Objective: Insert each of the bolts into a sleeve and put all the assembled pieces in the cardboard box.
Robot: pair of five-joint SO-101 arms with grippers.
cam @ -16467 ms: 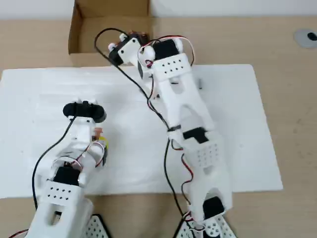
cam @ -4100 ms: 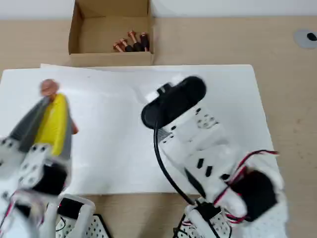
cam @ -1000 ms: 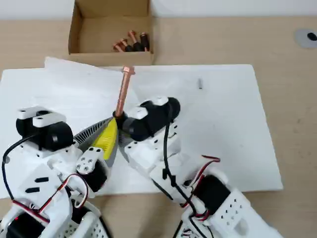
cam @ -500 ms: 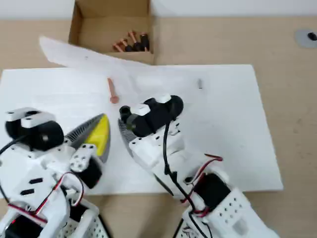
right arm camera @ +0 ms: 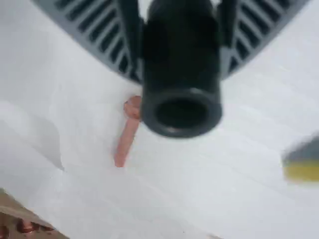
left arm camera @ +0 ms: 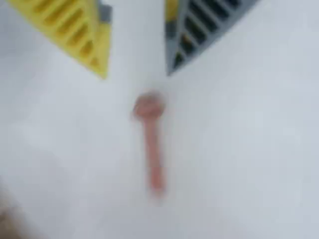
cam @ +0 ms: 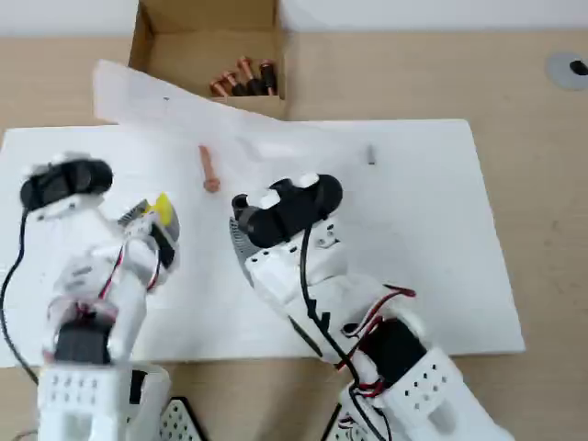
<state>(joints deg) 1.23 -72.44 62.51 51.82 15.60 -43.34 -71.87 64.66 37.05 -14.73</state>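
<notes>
High view, bolt: the slim copper-coloured metal bolt (cam: 208, 168) lies flat on the white paper sheet (cam: 432, 230), with neither arm touching it.
High view, box: the open brown cardboard box (cam: 138, 64) sits beyond the bolt's shank end and holds assembled pieces (cam: 243, 78).
Left wrist view, fingers: the left gripper (left arm camera: 137, 71) is released, with its yellow and grey fingers spread just short of the bolt's head.
Right wrist view, sleeve: the right gripper (right arm camera: 180, 55) is clenched on a short black tubular sleeve (right arm camera: 182, 92), whose open mouth is just beside the bolt's head.
Handling: the bolt looks light, stiff and smooth, so it will probably roll. Gripping it across the shank near the head would leave the tip free for the sleeve.
</notes>
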